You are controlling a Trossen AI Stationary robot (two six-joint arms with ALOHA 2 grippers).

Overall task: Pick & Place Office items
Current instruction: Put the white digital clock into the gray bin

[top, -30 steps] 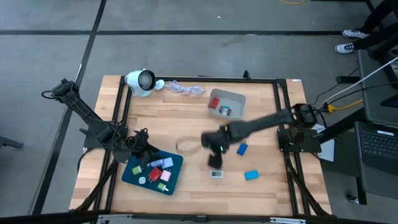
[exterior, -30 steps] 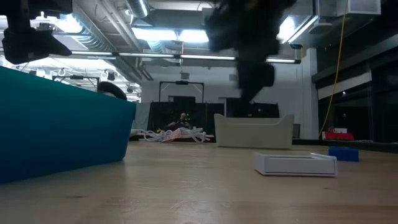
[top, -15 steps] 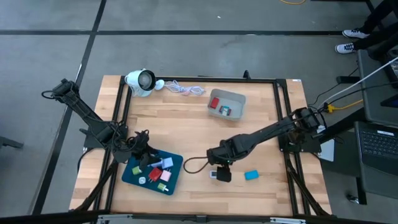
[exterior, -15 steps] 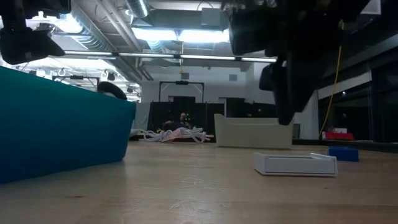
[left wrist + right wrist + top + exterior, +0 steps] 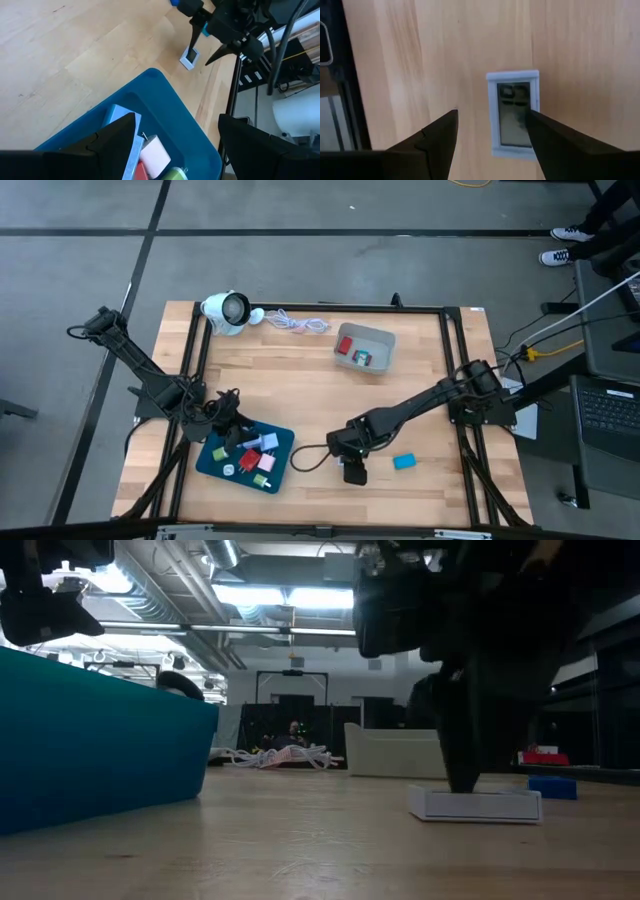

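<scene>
A white flat piece with a grey window (image 5: 512,114) lies flat on the wood, also seen in the low view (image 5: 475,804). My right gripper (image 5: 491,114) points down over it, open. One fingertip is beside the piece and the other over its long edge. In the high view the gripper (image 5: 352,470) hides the piece. A light blue block (image 5: 404,462) lies to its right. My left gripper (image 5: 177,135) hovers open above the teal tray (image 5: 216,461), which holds several small coloured pieces (image 5: 255,455). My right gripper comes from above, pointing down, with its fingers set across the white piece's short width. One fingertip (image 5: 532,117) overlaps the piece's long edge (image 5: 536,100), and in the low view it reaches down to the piece's top. I cannot tell whether it touches.
A grey bin (image 5: 364,347) with red and green pieces stands toward the far side. A white round device (image 5: 226,310) and its cord (image 5: 295,325) lie at the far left. A dark blue block (image 5: 552,786) sits behind the white piece. Black frame rails line the table's edges.
My right gripper has swung from the table's middle toward the near edge and come down over the white piece. That piece showed bare in the high view a second ago and is now covered. The left arm has kept still.
</scene>
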